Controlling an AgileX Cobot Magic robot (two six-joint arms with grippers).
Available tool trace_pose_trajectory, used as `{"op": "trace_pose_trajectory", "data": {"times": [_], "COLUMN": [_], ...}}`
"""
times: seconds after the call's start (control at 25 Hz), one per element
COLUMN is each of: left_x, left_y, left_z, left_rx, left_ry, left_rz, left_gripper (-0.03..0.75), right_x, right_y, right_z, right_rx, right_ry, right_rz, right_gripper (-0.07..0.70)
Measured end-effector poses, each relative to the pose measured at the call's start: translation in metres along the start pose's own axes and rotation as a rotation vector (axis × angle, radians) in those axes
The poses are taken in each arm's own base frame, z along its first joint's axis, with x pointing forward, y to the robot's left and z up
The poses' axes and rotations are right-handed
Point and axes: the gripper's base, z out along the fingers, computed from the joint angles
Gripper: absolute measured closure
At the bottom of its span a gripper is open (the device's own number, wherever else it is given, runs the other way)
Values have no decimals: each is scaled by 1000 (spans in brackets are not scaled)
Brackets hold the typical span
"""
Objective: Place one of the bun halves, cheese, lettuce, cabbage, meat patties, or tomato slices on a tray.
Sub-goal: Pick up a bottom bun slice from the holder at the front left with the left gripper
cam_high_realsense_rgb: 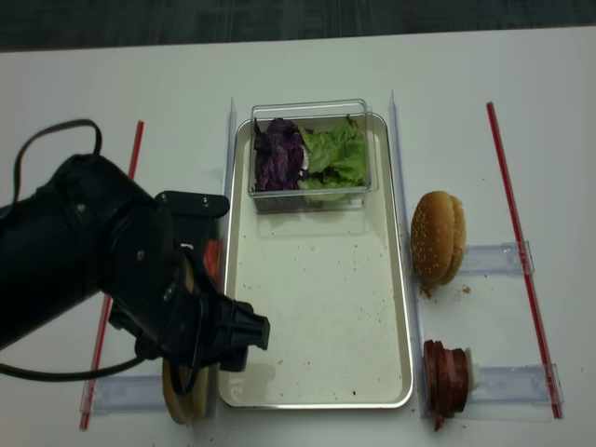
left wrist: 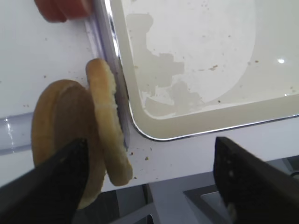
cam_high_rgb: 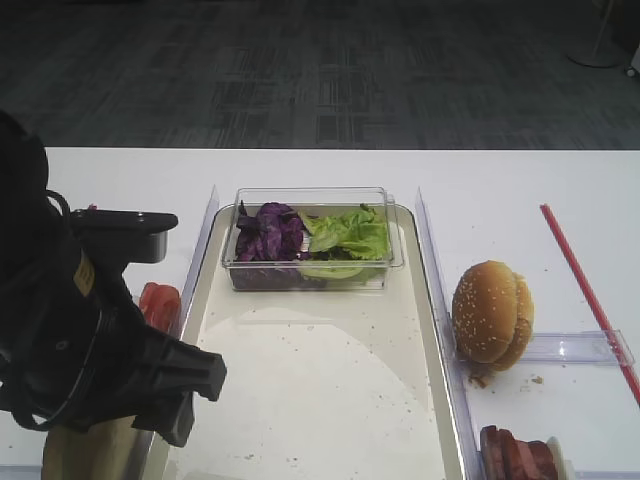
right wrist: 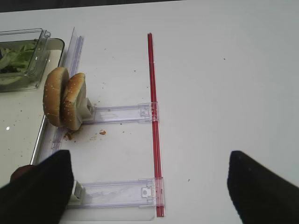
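Two bun halves (left wrist: 105, 126) stand on edge just outside the tray's (left wrist: 196, 132) silver rim, at its near left corner. My left gripper (left wrist: 149, 184) is open over them: the inner half lies between the fingers beside the left one, and the outer half (left wrist: 51, 121) is partly behind that finger. Tomato slices (cam_high_rgb: 158, 302) sit left of the tray (cam_high_rgb: 320, 380). Purple cabbage (cam_high_realsense_rgb: 277, 154) and green lettuce (cam_high_realsense_rgb: 335, 154) fill a clear box at the tray's far end. Meat patties (cam_high_realsense_rgb: 447, 377) stand at the near right. Cheese is out of view. My right gripper (right wrist: 149, 186) is open over bare table.
A sesame-seeded bun (cam_high_realsense_rgb: 438, 237) stands on edge right of the tray. Clear plastic holders (right wrist: 121, 113) and a red strip (right wrist: 153, 107) lie on the white table. The table's near edge (left wrist: 187, 170) runs close below the bun halves.
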Motion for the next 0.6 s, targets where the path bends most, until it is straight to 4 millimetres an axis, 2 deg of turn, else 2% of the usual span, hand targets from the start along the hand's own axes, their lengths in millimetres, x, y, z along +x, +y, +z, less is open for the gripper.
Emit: {"op": "trace_pose_trajectory", "data": {"times": [0.4,0.6], "left_x": [-3,3], "left_y": [1,5], "left_z": [1,11], "left_rx": [-11,-25], "left_ry": [-27,-18], "left_rz": [5,-10], "left_gripper": [209,211], "right_x": [0,0], "right_y": [0,0], "right_z": [0,0], "right_rx": [0,0], "right_ry": [0,0], "right_rz": [0,0], "right_gripper": [-46,-46]}}
